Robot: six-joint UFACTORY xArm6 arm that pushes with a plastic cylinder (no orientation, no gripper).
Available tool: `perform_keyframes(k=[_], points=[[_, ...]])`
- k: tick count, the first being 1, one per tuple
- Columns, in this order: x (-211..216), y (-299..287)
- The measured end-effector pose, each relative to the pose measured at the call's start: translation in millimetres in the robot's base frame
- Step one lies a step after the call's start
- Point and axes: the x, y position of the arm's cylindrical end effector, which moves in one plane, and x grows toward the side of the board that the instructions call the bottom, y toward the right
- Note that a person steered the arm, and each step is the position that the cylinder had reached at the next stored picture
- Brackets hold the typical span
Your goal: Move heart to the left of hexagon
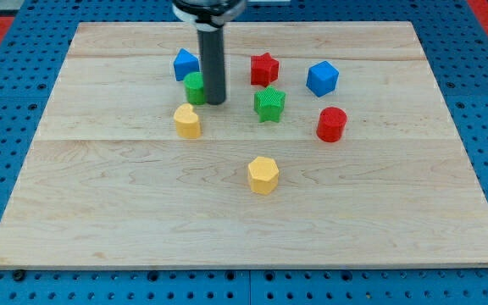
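Observation:
The yellow heart point(187, 120) lies left of the board's middle. The yellow hexagon point(263, 174) lies below and to the right of it, near the board's centre. My tip point(215, 102) stands just above and to the right of the heart, a small gap apart, and touches or nearly touches the right side of a green block point(194, 86).
A blue block point(185, 63) sits above the green block, partly behind the rod. A red star point(263, 69), a green star point(269, 103), a blue block point(322, 78) and a red cylinder point(331, 124) lie to the right. The wooden board point(100, 212) rests on a blue pegboard.

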Motion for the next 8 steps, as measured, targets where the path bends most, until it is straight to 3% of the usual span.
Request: perform_keyframes(k=[2,5,6,8], points=[[32.5,-47.0],[34.0,-7.3],[58.3,-7.3],[64.4,-32.0]])
